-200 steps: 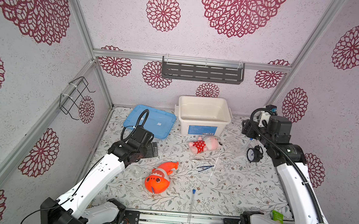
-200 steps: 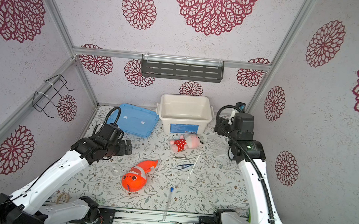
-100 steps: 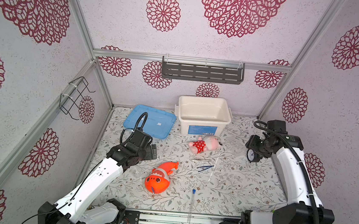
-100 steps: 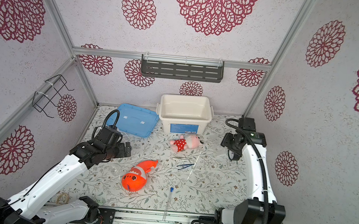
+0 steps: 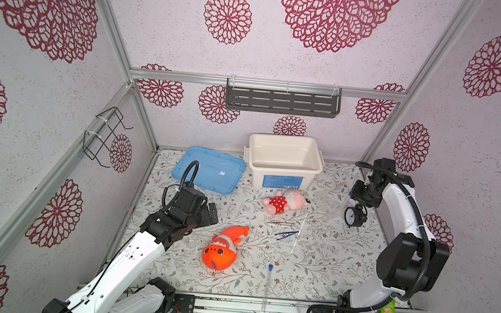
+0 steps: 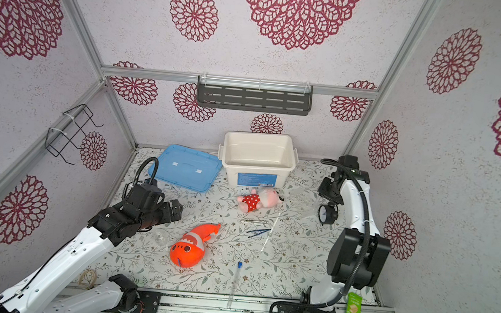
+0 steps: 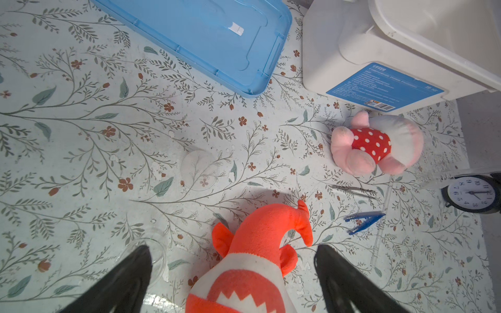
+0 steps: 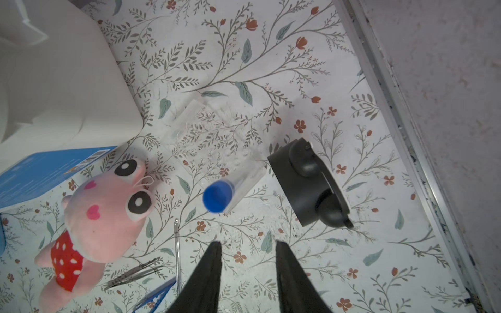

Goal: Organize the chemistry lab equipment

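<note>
1. Blue-capped tubes, two: one [image 8: 218,196] is seen upright in the clear rack [image 8: 217,135], near the right gripper [image 8: 248,242]. The other [image 5: 267,285] lies flat at the front edge of the worktop [image 5: 311,261]. Both are judged light, rigid, smooth and breakable. A hold on the barrel just under the cap is advised.
2. Dark blue tweezers [image 7: 363,220], thin white rod [image 7: 380,230] and slim metal tool [image 7: 352,189], one of each, are grouped mid-worktop, just beside one another. They are judged light, stiff and low-lying, so each is best pinched across its middle.
3. Clear round glassware, two pieces: a shallow dish [image 7: 199,169] and a rimmed vessel [image 7: 151,244]. Both are judged fragile and slippery, and a gentle hold at the rim is advised.
4. On the left gripper [image 7: 231,248], the fingers [image 7: 127,276] are spread wide over the orange plush fish [image 7: 260,244], with nothing held.
5. The right gripper's fingers [image 8: 211,271] are shown partly apart, with nothing between them.
</note>
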You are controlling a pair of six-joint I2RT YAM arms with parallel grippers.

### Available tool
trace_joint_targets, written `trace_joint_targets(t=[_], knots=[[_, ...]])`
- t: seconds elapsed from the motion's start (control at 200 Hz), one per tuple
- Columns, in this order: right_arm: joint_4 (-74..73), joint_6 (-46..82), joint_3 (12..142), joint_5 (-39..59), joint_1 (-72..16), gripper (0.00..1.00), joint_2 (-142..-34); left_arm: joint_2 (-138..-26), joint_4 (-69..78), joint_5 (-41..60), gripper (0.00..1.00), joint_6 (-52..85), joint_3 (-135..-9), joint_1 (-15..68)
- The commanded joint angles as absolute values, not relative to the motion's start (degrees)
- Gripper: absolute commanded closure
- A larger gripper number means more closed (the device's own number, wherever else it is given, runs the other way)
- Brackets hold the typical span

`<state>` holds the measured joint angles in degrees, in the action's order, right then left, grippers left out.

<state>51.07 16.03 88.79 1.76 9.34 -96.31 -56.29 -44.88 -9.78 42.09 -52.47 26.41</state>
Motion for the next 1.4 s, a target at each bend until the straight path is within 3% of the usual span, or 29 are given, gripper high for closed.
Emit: trace_joint_targets(t=[0.0,0.565,0.971,1.176,1.251,1.396], knots=[[50.14,14.94,91.3,2.09,9.38,0.63,-97.16,-55.87,-43.16,-10.12,0.03,44.17,-52.25,26.06],[49.7,14.05,95.44,1.76,9.25,0.7,-100.21,-56.42,-42.19,-9.4,0.03,45.13,-51.24,26.12],[48.35,12.96,92.25,2.63,9.08,0.56,-93.52,-55.54,-41.54,-9.0,0.03,45.27,-50.27,26.15],[47.04,12.84,92.46,4.85,8.88,0.57,-96.25,-56.32,-40.97,-8.35,0.03,45.26,-50.44,26.1],[46.64,12.83,93.13,4.66,8.76,0.54,-97.46,-56.35,-41.04,-8.29,0.03,45.35,-50.62,26.16],[48.05,12.08,95.28,1.13,8.25,0.53,-100.52,-56.34,-40.81,-8.27,0.03,45.6,-50.63,26.11]])
